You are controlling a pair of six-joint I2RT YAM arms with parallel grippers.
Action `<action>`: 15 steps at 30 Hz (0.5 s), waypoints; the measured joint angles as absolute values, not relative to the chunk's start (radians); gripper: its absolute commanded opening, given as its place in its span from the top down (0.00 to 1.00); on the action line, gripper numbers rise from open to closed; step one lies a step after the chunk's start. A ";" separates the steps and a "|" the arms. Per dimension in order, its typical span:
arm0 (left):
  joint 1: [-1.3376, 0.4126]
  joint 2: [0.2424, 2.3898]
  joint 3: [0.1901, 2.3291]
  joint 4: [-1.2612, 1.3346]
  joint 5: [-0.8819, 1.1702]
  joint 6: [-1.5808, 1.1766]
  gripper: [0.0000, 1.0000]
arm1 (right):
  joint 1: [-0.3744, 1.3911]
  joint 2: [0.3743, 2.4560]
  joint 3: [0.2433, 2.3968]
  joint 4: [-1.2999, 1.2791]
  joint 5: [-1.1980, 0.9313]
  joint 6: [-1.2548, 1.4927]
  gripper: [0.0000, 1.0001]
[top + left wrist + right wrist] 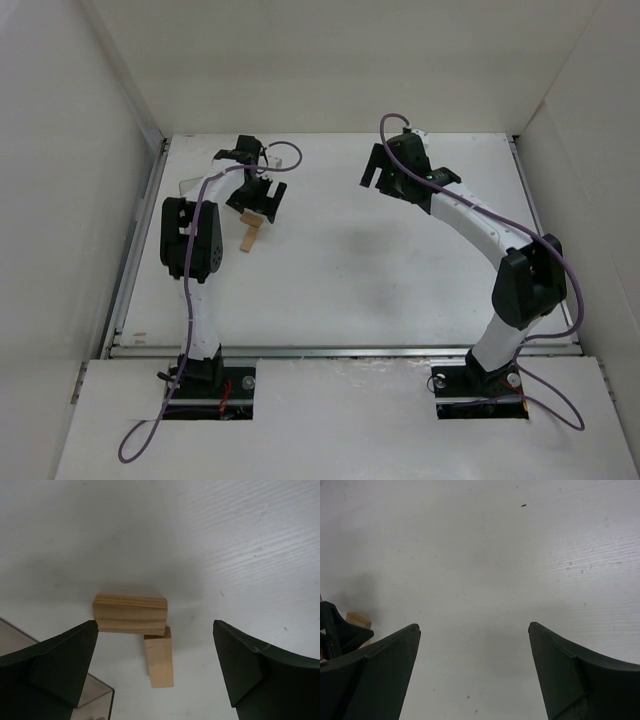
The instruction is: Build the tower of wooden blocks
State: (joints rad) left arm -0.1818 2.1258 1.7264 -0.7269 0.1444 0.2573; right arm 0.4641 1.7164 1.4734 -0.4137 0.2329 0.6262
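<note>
The wood block tower (250,232) stands on the white table at the left: two light-tan blocks in a small T. In the left wrist view one block (130,614) lies crosswise on the end of a second block (160,661) that lies flat. My left gripper (262,203) is just above and behind the blocks. It is open and empty (155,624), its jaws wide on either side of them and not touching. My right gripper (375,170) hovers over the far middle of the table, open and empty (474,625). One block (359,620) shows at its view's left edge.
A clear plastic container (192,184) sits at the far left behind the left arm; its corner shows by the left finger (95,700). White walls enclose the table on three sides. A metal rail (340,351) runs along the near edge.
</note>
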 measured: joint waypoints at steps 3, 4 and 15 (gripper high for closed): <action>-0.181 2.131 1.726 -0.707 0.084 0.230 0.00 | 0.464 1.716 1.471 -0.418 0.233 0.627 0.05; -0.181 2.135 1.726 -0.702 0.066 0.221 0.00 | 0.464 1.716 1.471 -0.418 0.233 0.627 0.05; -0.181 2.159 1.708 -0.677 -0.001 0.184 0.21 | 0.464 1.716 1.470 -0.419 0.233 0.627 0.05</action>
